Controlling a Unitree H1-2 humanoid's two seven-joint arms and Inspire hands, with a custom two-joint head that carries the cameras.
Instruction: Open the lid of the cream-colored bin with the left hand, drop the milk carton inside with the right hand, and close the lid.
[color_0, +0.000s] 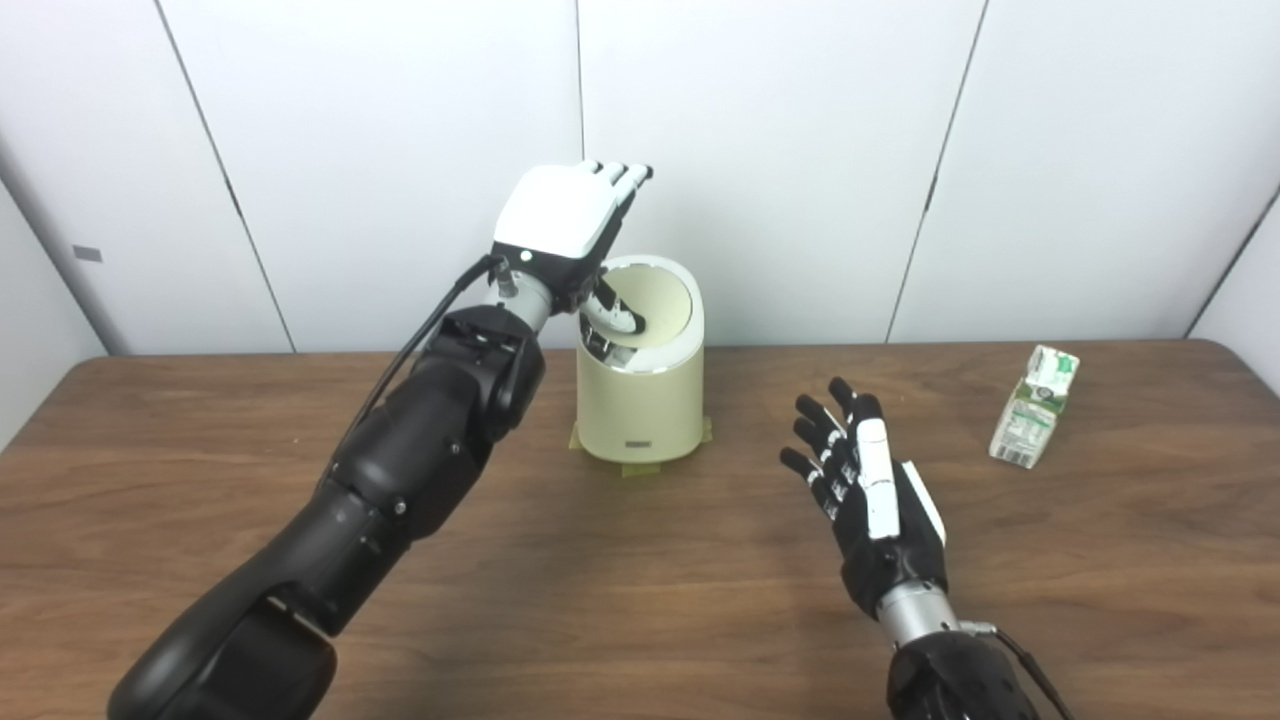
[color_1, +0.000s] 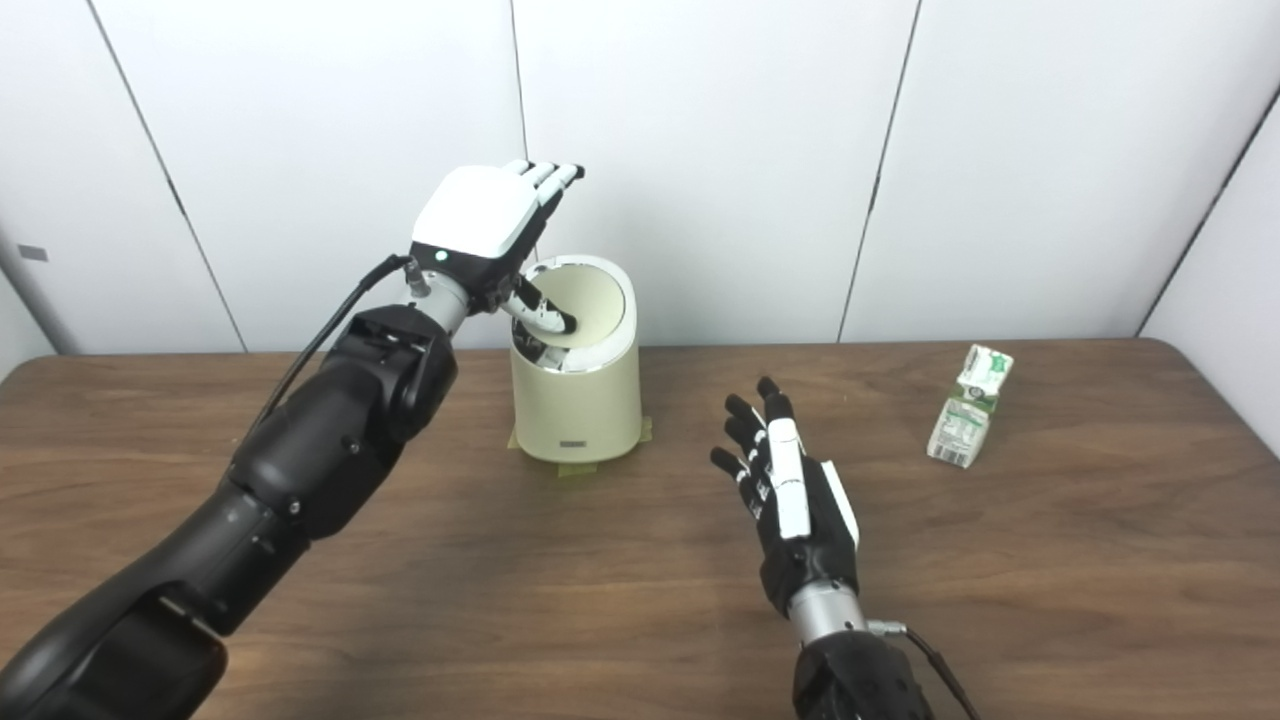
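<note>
The cream-colored bin (color_0: 640, 405) stands on the table at the middle back. Its round lid (color_0: 662, 300) is shut, with my left hand's dark reflection showing on the rim at its front left. My left hand (color_0: 560, 225) is above the bin's left rim, fingers straight and pointing up, thumb pressed down on the lid. It grips nothing. My right hand (color_0: 868, 490) is open and empty, fingers spread, over the table right of the bin. The white and green milk carton (color_0: 1034, 408) stands far right, well beyond the right hand.
The brown wooden table (color_0: 620, 600) ends at a rounded right back corner near the carton. White wall panels stand close behind the bin. Yellowish tape (color_0: 640, 467) holds the bin's base to the table.
</note>
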